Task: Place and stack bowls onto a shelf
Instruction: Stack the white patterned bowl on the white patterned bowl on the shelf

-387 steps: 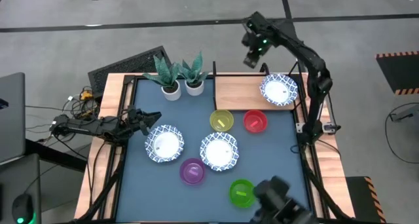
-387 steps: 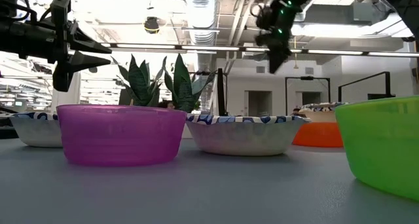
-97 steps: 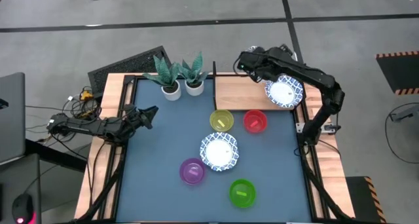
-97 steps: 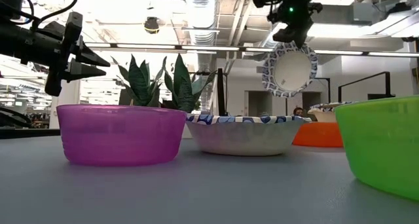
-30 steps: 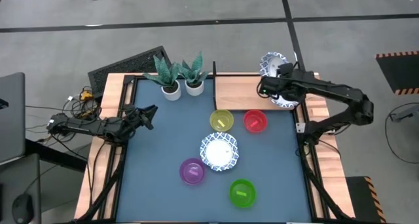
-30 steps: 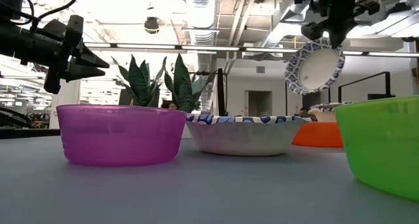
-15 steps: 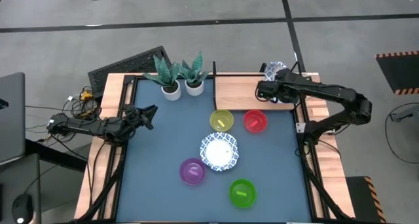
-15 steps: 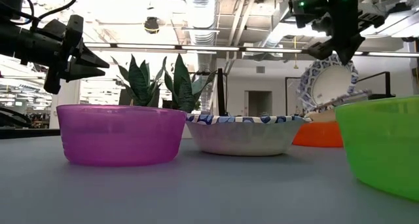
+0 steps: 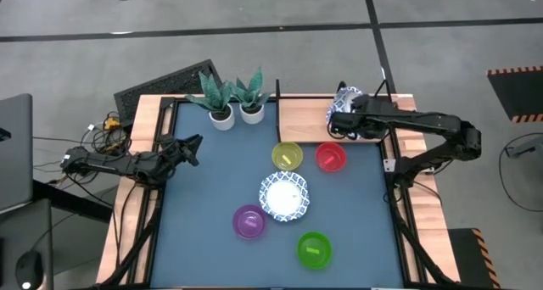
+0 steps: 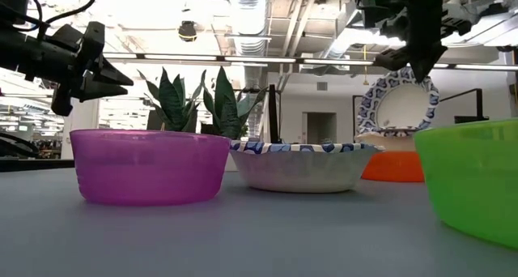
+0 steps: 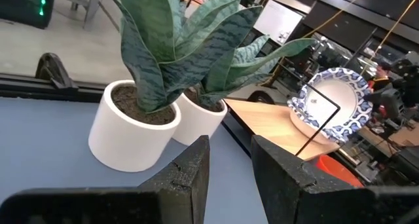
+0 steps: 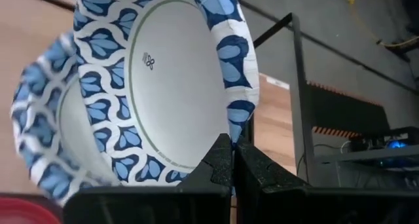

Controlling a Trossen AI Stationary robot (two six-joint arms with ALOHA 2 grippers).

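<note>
Blue-rimmed white bowl [image 12: 177, 86] held steeply tilted over the shelf [image 9: 301, 120], its lower edge against a second patterned bowl [image 12: 55, 129] resting on the board; rim pinched between the closed fingers of the right gripper [image 12: 232, 160]. Third patterned bowl [image 9: 284, 196] plus yellow [image 9: 287, 156], red [image 9: 330, 157], purple [image 9: 249, 221] and green [image 9: 313, 248] bowls down on the tabletop [image 9: 212, 231]. Left gripper [image 9: 190, 145] parked at the table's left edge near the plant pots [image 9: 236, 114], fingers slightly parted and holding nothing.

A tilted bowl [image 9: 343, 101] hangs over the shelf [image 9: 299, 120], behind the table's [image 9: 204, 231] loose bowls.
</note>
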